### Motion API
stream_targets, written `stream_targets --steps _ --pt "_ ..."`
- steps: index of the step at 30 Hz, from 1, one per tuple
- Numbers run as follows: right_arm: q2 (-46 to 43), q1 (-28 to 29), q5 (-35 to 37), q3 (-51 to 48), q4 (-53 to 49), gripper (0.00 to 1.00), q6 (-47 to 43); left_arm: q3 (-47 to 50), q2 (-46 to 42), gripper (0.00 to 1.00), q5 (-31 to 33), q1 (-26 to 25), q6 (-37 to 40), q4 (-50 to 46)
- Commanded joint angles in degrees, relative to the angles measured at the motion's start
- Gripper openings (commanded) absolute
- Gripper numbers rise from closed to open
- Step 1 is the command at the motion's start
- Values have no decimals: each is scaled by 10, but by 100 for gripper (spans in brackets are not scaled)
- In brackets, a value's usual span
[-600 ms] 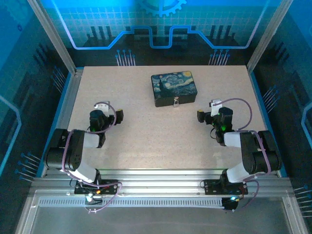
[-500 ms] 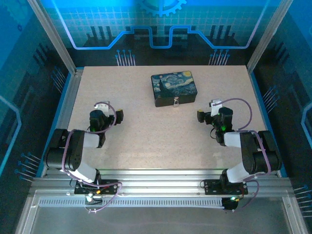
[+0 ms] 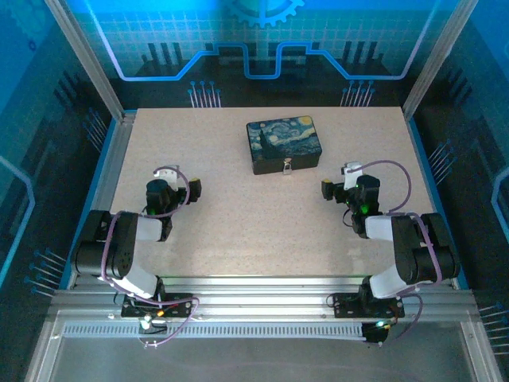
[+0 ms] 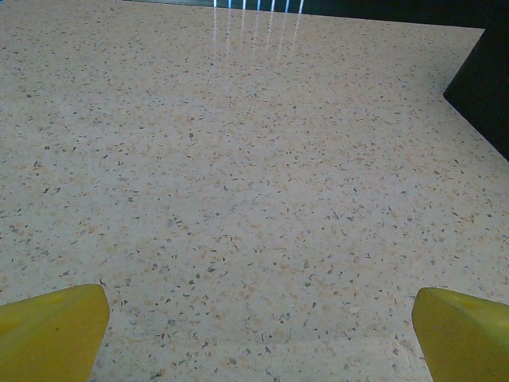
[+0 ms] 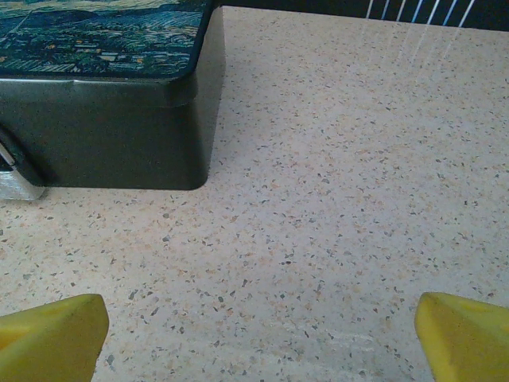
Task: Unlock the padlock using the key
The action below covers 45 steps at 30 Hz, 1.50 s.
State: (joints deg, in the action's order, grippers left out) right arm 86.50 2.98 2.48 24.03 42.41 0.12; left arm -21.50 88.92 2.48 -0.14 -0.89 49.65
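Left end effector (image 4: 258, 334) and right end effector (image 5: 258, 334) released wide; padlock (image 5: 11, 186) on box (image 5: 103, 127) front, close-up from right wrist

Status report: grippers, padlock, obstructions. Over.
Left gripper open, right gripper open, both low over table. Padlock hanging on box front, untouched. Bare table between right gripper and padlock.

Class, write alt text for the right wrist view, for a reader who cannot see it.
A dark box with a painted night-sky lid stands at upper left on a speckled table, with a silver padlock at its near wall, cut by the left edge. The right gripper's yellow fingertips sit wide apart in the bottom corners.
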Motion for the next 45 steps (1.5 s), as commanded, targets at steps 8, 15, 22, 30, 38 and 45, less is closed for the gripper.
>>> stream_targets --steps 8,15,22,30,38,45 --pt "-4 0 -1 14 -4 100 -7 -9 -4 99 -21 11 8 16" --pt "-67 -9 63 184 -341 95 81 -122 -84 99 58 10 -19 -240" --pt "35 18 1 425 -620 89 328 -263 -90 99 92 5 -204 -461" --pt "180 90 50 625 -736 89 373 -396 -58 99 182 -106 -244 -675" --pt "240 89 112 688 -775 93 317 -412 -54 99 165 -161 -266 -733" --pt "284 64 47 705 -751 93 272 -440 -22 99 144 -177 -261 -742"
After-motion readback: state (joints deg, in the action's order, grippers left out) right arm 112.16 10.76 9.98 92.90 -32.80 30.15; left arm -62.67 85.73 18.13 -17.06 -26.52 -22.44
